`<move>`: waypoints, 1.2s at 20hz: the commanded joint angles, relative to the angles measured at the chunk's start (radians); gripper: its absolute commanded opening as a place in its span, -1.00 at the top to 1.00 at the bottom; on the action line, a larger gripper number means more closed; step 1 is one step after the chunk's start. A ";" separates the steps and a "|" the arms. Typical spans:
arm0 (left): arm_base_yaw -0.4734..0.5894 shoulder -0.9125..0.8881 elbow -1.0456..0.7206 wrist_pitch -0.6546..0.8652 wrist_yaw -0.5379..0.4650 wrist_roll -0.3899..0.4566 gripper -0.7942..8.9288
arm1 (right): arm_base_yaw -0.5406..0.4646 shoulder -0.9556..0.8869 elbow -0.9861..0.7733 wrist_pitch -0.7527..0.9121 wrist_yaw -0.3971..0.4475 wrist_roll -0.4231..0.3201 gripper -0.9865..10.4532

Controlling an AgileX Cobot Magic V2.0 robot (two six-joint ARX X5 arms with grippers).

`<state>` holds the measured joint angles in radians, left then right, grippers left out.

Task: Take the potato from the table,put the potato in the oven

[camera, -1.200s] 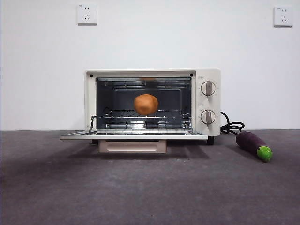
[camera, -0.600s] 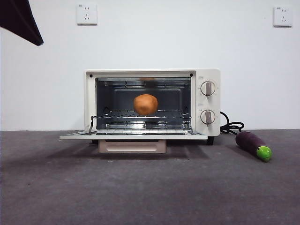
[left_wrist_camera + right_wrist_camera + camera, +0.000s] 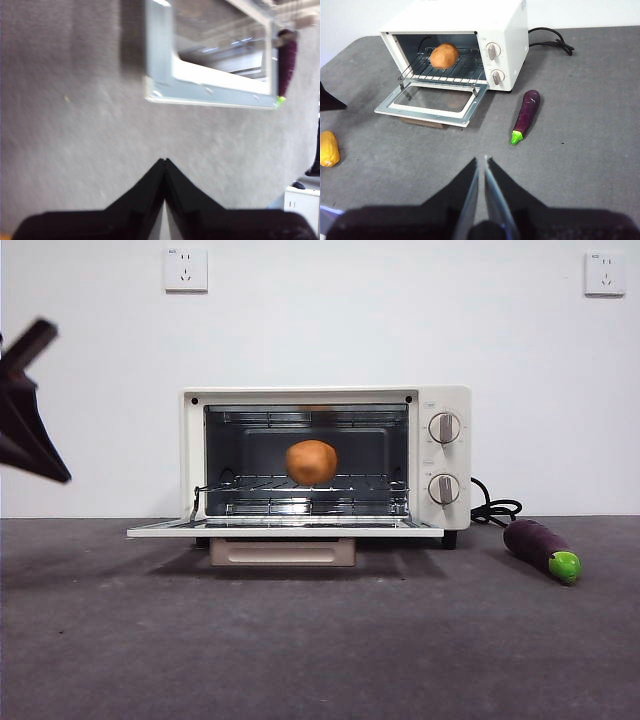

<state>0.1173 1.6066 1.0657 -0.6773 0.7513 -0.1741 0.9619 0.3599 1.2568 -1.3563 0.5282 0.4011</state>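
You can see the smooth orange-brown rounded potato sitting already on the wire rack inside the small cream-white toaster oven, in the middle of the frame, so I judge the placing step is done. The glass door of the oven lies flat open toward you, which is why the potato is easy to see; probably only the closing of it remains, if you want this. The left gripper is at the left edge of the front view as a dark shape, beside the open door over the dark grey speckled table, with its jaws pressed together and nothing between them. The right gripper hangs far back above the table, its jaws almost together, with nothing held. A purple eggplant with green tip lies at the lower right of the oven, apart from it, and a yellow object rests at the left edge of the right wrist view.
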 commanded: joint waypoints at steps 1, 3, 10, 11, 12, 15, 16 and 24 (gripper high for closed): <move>0.002 0.047 -0.011 0.067 0.011 -0.061 0.85 | 0.001 -0.003 -0.005 -0.020 0.022 0.026 0.78; -0.002 0.080 -0.011 0.127 0.008 -0.116 0.85 | 0.001 -0.003 -0.005 -0.020 0.023 0.058 0.78; -0.037 0.152 -0.010 0.216 -0.002 -0.199 0.85 | 0.001 -0.003 -0.005 -0.020 0.068 0.095 0.78; -0.048 0.157 -0.010 0.229 -0.013 -0.210 0.85 | 0.001 -0.003 -0.005 -0.020 0.072 0.095 0.78; -0.060 0.161 -0.010 0.244 -0.020 -0.222 0.85 | 0.001 -0.003 -0.005 -0.020 0.079 0.094 0.78; -0.087 0.162 -0.007 0.270 -0.069 -0.261 0.85 | 0.001 -0.003 -0.005 -0.020 0.083 0.097 0.78; -0.095 0.162 -0.005 0.269 -0.095 -0.265 0.85 | 0.001 -0.003 -0.005 -0.020 0.083 0.097 0.78; -0.146 0.163 -0.003 0.244 -0.196 -0.273 0.85 | 0.001 -0.003 -0.005 -0.020 0.095 0.097 0.78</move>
<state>-0.0246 1.7580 1.0657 -0.4328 0.5549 -0.4397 0.9619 0.3599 1.2564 -1.3563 0.6182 0.4873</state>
